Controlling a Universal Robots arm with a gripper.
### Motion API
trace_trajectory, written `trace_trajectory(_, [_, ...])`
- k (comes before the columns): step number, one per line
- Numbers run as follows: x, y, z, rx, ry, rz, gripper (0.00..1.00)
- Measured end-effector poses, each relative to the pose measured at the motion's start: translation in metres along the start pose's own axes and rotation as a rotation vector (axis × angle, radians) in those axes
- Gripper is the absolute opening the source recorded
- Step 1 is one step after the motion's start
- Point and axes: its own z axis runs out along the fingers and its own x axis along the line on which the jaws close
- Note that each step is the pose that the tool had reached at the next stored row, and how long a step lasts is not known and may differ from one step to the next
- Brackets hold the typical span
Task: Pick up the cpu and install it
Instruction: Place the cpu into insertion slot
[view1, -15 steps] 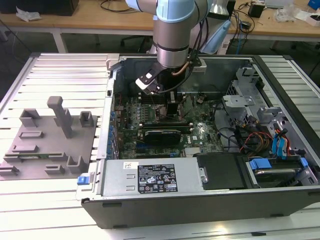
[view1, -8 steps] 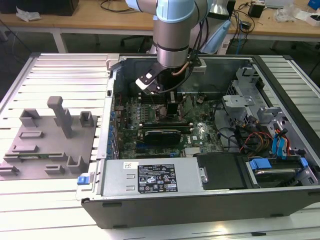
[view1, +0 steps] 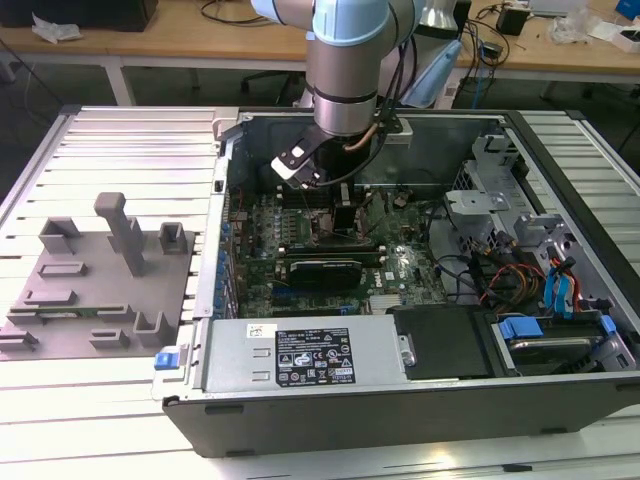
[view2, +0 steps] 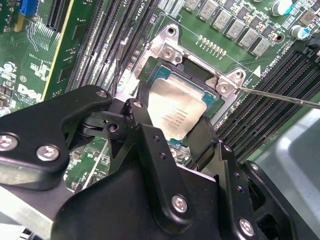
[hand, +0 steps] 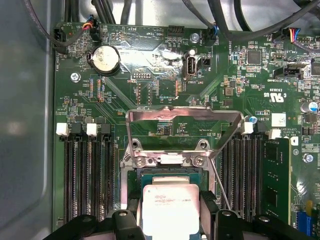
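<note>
Printed label (view1: 313, 357) on power supply (view1: 232, 372), fine print on cpu (hand: 171, 212)

Arm (view1: 345, 70) pointing straight down, wrist vertical, black jaws clamped on opposite edges of cpu (hand: 171, 212)

Silver cpu (hand: 171, 210), green motherboard (hand: 235, 117)

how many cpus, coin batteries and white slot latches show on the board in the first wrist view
shiny silver square cpu chip: 1
round silver coin battery: 1
white plastic memory slot latches: 4
total: 6
</note>
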Motion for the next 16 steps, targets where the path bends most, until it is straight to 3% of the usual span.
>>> trace_trajectory(13, [-0.0003, 0.001, -0.0044, -0.0003, 0.0021, 0.0, 0.55])
trace_trajectory(15, [-0.0014, 0.001, -0.0044, -0.0002, 0.0101, 0.0, 0.55])
trace_trajectory(16, [-0.0036, 0.0009, -0.0043, -0.0001, 0.0264, 0.001, 0.55])
